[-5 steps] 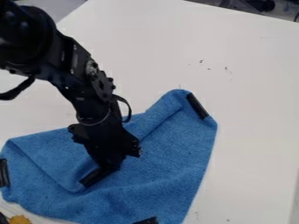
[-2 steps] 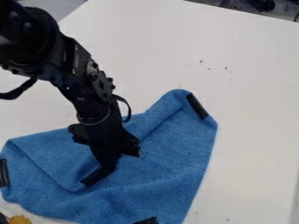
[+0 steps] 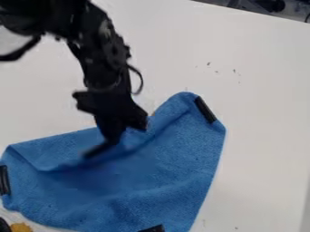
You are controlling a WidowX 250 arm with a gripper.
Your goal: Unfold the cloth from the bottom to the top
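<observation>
Across the lower left and middle of the smooth white tabletop [image 3: 254, 136] lies the soft blue textile cloth [image 3: 176, 167], rumpled and only partly spread; its far right corner points up the view, and its lower edge runs down past the bottom of what I can see. Over the cloth's far side hangs the black two-finger gripper [image 3: 113, 139], on the black jointed robot arm [image 3: 100, 50] coming in from the upper left; a thin dark cable loops out beside the wrist. I have its fingers clenched on a folded-over part of the cloth, at a slim black strip [image 3: 97, 150] that slants down and left from the tips — the fabric around it stands up in a ridge, with a shaded hollow on the near side. Three more black strips sit along the cloth's border: one at the far right corner [image 3: 205, 109], one at the left edge [image 3: 5, 180], one at the bottom [image 3: 152, 229]. A ragged mustard-yellow thing [image 3: 21, 227] pokes in at the lower left corner, just beside something black and rounded (I can't tell what either is); small dark specks mark the tabletop beyond the cloth — and past its far edge, at the upper right, there are dark objects [image 3: 260, 5].
</observation>
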